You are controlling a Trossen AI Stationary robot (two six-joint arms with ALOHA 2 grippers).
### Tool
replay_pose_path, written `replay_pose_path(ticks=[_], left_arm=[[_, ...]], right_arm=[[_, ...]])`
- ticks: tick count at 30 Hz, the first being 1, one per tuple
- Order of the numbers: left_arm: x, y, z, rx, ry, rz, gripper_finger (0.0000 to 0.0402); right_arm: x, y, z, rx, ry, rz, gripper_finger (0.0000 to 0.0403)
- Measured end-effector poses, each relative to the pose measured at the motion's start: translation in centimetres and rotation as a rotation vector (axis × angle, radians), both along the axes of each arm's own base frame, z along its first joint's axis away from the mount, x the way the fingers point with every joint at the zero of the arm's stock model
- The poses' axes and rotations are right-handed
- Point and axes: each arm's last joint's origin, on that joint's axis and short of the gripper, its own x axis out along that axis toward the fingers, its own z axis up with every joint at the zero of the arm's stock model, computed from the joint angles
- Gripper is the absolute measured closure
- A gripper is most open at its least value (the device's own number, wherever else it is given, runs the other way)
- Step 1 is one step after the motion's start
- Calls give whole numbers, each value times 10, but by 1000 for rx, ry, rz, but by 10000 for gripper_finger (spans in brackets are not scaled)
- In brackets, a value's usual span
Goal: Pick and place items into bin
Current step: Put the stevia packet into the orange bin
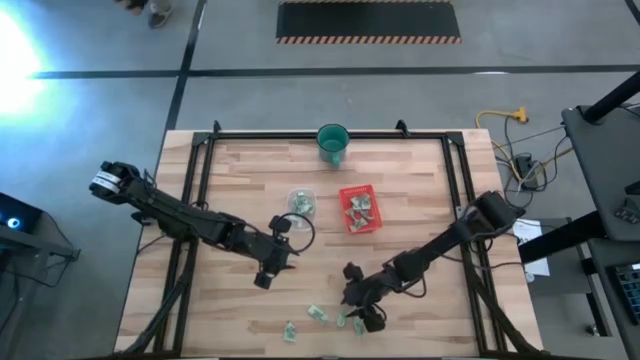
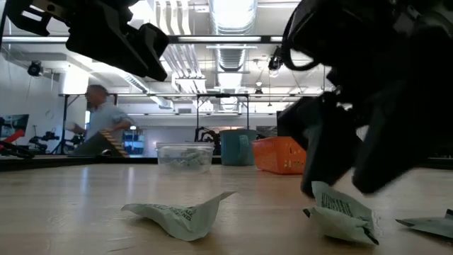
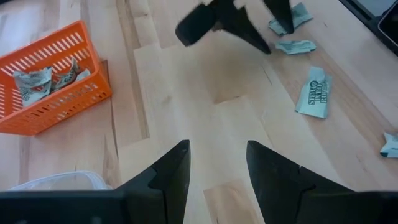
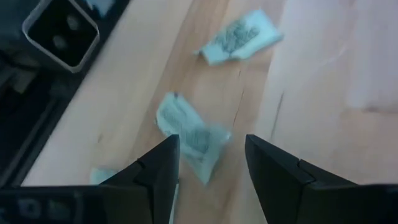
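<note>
Pale green-and-white packets lie scattered on the near part of the wooden table (image 1: 250, 180). High view: one packet (image 1: 317, 314) near the front edge, a second (image 1: 289, 331) closer still to that edge, a third (image 1: 343, 320) just beside the right gripper (image 1: 362, 318). More of the same packets already sit inside the orange basket (image 1: 357, 209), mid-table, right of centre. Clear plastic tub (image 1: 301, 203) stands just left of the basket, with some pale pieces in it. Teal cup (image 1: 333, 143) upright near the far edge.

Right gripper is low over the front-edge cluster, fingers spread apart, nothing between them. Its wrist view shows a crumpled packet (image 4: 193, 138) on the wood directly ahead of the gap between the fingers, not pinched; another packet (image 4: 239, 38) lies farther on. Low view: the dark gripper body hangs just above a crumpled packet (image 2: 343, 212); whether it touches cannot be told. A second folded packet (image 2: 180, 212) lies well to its side.

Left gripper (image 1: 265, 276) hovers over bare wood left of centre, fingers (image 3: 171, 171) parted and empty. Its wrist view takes in the basket (image 3: 53, 84) with packets inside, and a flat packet (image 3: 313, 93) on the table near the other arm.

Person in the room behind, beyond the table, seen in the low view (image 2: 99, 120).
</note>
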Motion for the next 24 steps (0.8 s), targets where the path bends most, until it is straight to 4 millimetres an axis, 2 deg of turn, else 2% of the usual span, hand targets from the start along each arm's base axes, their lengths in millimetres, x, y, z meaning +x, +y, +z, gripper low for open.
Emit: replay_pose_path(ticks=[12,24], left_arm=[[-1,-1,0,0,1,-6,260],[-1,-1,0,0,-1,-6,260]], right_arm=[[18,10,-5,-16,79,59,237],[17,11,-3,-79,115,93,319]])
